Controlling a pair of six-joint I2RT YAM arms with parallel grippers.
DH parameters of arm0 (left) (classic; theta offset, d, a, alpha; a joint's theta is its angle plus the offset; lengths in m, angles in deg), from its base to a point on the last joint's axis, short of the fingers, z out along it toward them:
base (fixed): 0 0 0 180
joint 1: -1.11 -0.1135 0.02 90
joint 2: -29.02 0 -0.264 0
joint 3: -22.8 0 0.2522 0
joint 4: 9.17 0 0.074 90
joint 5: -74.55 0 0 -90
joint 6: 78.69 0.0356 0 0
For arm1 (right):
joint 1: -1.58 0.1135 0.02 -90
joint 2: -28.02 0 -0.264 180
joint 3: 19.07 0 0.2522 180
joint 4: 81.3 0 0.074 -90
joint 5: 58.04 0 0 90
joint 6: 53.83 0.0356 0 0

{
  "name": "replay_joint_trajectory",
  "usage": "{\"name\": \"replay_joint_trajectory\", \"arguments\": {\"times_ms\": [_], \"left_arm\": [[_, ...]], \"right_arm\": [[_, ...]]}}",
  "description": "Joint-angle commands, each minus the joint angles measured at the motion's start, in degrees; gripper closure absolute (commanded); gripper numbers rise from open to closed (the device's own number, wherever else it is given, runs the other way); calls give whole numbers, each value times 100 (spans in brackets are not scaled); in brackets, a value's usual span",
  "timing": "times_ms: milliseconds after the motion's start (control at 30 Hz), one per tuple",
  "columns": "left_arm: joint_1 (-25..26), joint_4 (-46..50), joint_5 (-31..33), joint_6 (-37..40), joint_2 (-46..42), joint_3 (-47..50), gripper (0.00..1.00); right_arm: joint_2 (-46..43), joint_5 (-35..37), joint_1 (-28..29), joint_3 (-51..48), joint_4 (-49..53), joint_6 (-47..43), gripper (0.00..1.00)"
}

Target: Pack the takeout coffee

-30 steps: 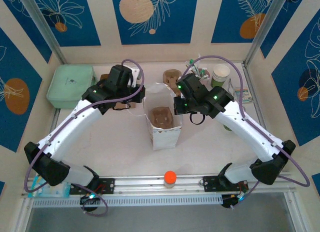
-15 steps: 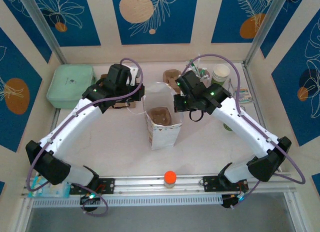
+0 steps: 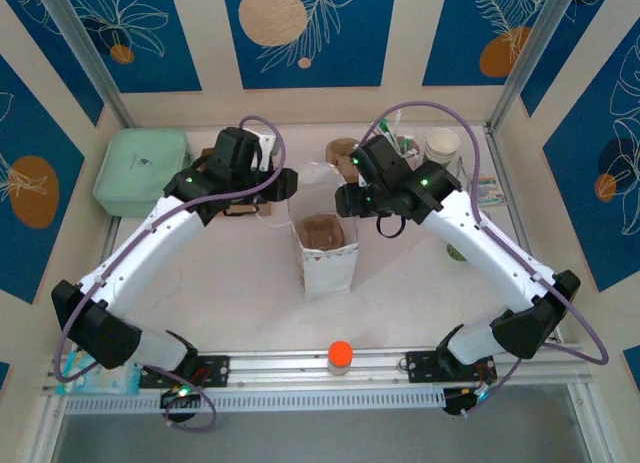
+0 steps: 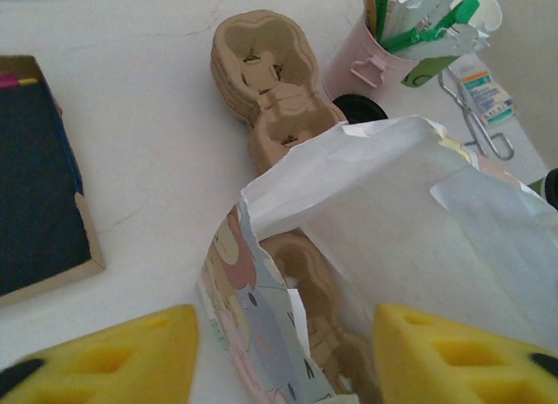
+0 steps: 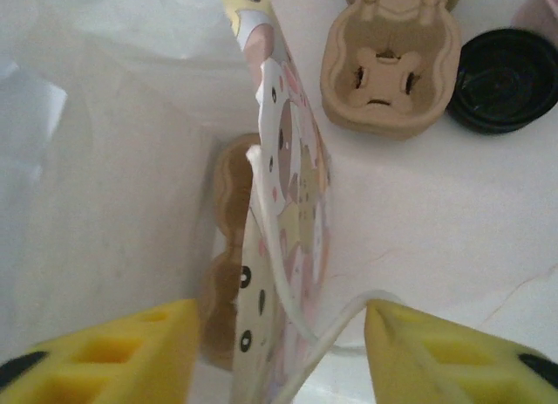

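A loose round black lid is sitting on the desk [image 5: 453, 212] beyond the paper bag [image 5: 288, 195], just beside a brown pulp carrier [image 5: 390, 59]. It is lying ahead and to the right of the right tool [image 5: 279, 352], well apart from it. That tool's yellow pads [image 5: 96, 356] are standing apart, with the bag's wall and its string handle [image 5: 281, 273] hanging between them — nothing clamped. The left tool [image 4: 279, 360] is likewise gaping over the bag's other edge; from there the black lid is peeking out behind the bag's rim, next to a pink cup [image 4: 362, 59] of green-and-white packets. The bag is carrying cartoon prints; no writing is readable. The overhead view is showing what the wrists only glimpse — another carrier [image 3: 322, 231] sitting inside the bag; a mint box [image 3: 140, 168] is resting at the far left.
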State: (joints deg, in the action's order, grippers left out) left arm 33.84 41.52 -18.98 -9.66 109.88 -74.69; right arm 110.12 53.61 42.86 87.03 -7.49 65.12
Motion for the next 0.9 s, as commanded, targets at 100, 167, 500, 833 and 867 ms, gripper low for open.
{"name": "replay_joint_trajectory", "arguments": {"times_ms": [100, 167, 500, 833, 867], "left_arm": [[-67, 170, -38, 58, -103, -209, 29], [-65, 199, -34, 65, -155, -231, 6], [-66, 137, -42, 171, -727, -169, 0], [-72, -513, -201, 291, -1758, 614, 0], [-65, -556, -185, 312, -1865, 706, 0]], "right_arm": [[-4, 202, 51, 332, 375, -3, 16], [-14, 282, 80, 410, 449, 19, 1], [-84, 670, 249, 770, 704, 6, 1], [-457, 1316, 172, 1061, 940, 12, 1], [-499, 1356, 123, 1128, 1000, 47, 1]]}}
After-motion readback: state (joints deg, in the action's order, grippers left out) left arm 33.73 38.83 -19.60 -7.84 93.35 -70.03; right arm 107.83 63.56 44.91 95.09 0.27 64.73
